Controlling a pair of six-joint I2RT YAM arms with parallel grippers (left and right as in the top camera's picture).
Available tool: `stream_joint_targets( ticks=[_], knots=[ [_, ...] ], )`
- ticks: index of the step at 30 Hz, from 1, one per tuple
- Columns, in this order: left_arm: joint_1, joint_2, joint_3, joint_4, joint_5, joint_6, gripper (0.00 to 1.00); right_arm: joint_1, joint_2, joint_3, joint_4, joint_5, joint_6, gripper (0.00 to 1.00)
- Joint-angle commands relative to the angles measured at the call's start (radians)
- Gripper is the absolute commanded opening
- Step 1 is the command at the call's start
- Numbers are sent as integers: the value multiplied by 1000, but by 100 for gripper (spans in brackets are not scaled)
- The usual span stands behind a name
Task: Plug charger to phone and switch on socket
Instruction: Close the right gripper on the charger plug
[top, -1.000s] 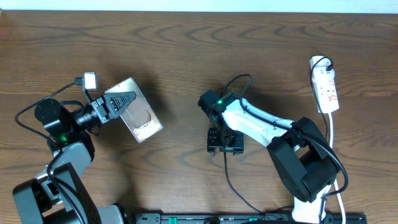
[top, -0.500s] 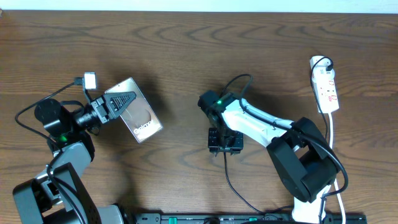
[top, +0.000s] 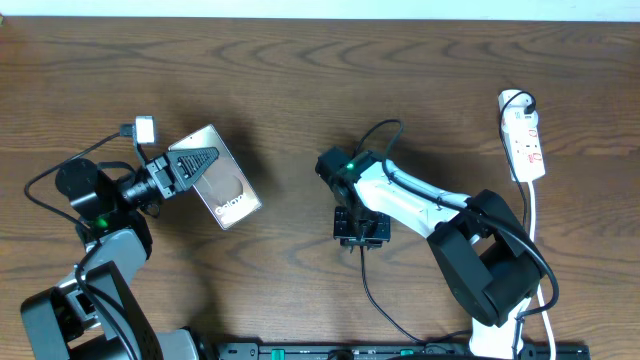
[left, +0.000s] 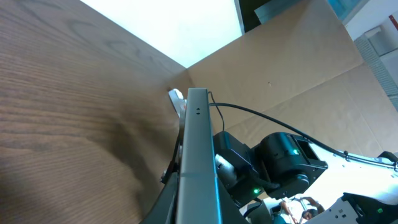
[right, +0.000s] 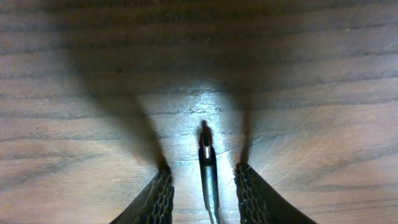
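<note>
The right end effector (right: 203, 174), jaws apart, straddles the charger (right: 209, 194) tip: close centred and square. The left end effector (top: 193, 164) clamps the phone (top: 230, 190).

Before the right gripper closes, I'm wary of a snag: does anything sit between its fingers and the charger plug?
Nothing visible does. The charger plug lies on the bare wooden table between the right gripper's fingers, a clear gap on each side.

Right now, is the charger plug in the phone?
No, the plug tip lies on the table between the fingers of the right gripper, far from the phone.
</note>
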Motion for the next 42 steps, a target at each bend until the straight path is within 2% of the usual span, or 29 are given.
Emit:
stream_joint_targets(
  ticks=[1,18,19,28,31,42],
  knots=[
    [4,-3,1,7,22,14,7,3,51,-16,0,76,15,32],
    [4,-3,1,4,22,13,8,5,51,-17,0,76,15,22],
    [4,-3,1,3,22,13,8,5,51,-16,0,76,15,17],
    [4,-3,1,0,22,13,8,5,51,-17,0,76,15,14],
    [4,-3,1,0,22,13,7,5,51,-16,0,76,15,9],
    [4,-3,1,0,22,13,7,4,51,-17,0,73,14,6]
  ],
)
